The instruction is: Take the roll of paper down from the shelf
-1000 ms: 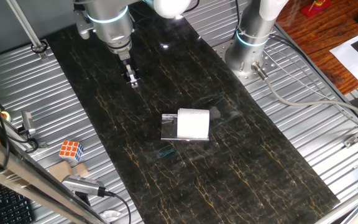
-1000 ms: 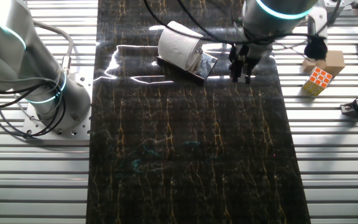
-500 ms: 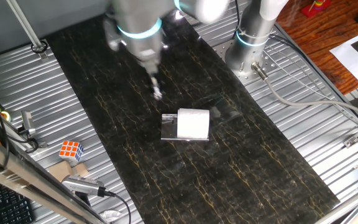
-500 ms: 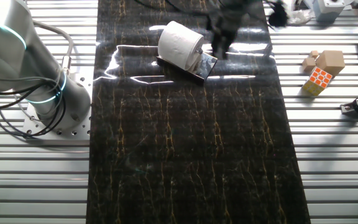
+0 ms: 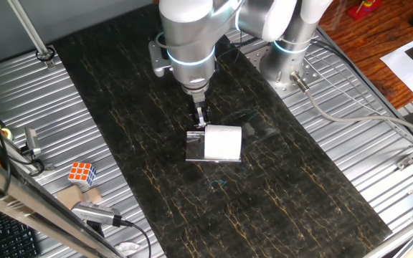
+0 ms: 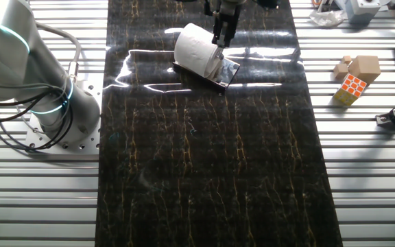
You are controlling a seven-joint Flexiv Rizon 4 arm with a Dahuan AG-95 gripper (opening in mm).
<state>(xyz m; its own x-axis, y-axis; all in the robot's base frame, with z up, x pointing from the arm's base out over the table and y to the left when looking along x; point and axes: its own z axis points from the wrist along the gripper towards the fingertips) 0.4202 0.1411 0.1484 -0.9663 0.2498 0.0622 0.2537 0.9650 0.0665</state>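
Observation:
The roll of paper [image 5: 222, 142] is small and white and lies on its side on the shelf [image 5: 194, 147], a low shiny metal stand in the middle of the dark marbled mat. In the other fixed view the roll [image 6: 197, 49] sits on the shelf [image 6: 226, 71] near the top. My gripper [image 5: 200, 118] points down just behind the roll's far edge, fingers close together, holding nothing. In the other fixed view the gripper [image 6: 220, 38] is right at the roll's upper right side.
A coloured puzzle cube [image 5: 82, 173] and wooden blocks [image 6: 364, 66] lie on the ribbed metal table beside the mat. A second arm's base [image 5: 288, 50] stands at the mat's far edge; it also shows in the other view [image 6: 53, 110]. Cables run at the right.
My gripper has swept across the mat to just behind the roll. The roll and shelf have not moved.

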